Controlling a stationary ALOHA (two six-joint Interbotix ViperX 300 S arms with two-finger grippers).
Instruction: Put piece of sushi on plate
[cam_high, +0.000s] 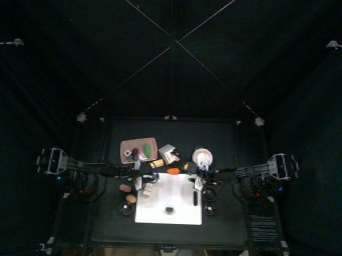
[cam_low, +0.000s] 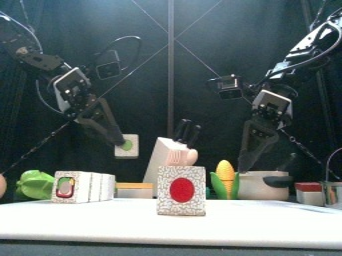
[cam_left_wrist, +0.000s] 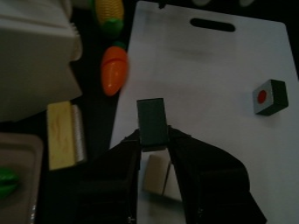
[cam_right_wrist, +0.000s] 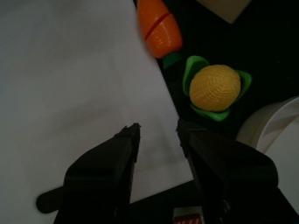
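Where the front view looks level across the table, a red-dotted block (cam_low: 182, 190) is seen nearest, standing upright on the plate (cam_low: 80, 225), and the grippers are shown only hanging behind it. What is held can be made out there. It is shown by the left wrist view too: the sushi (cam_left_wrist: 152, 118), a dark upright chunk, is clamped between the fingertips of the left gripper (cam_left_wrist: 153, 140) over the plate's edge, well apart from the block. It does not touch the plate. By the right wrist view the right gripper (cam_right_wrist: 159, 133) is shown over the plate's other side, its fingers a little apart with nothing between them. Beyond the plate a carrot (cam_right_wrist: 160, 26) and corn (cam_right_wrist: 216, 87) are seen, lying off it
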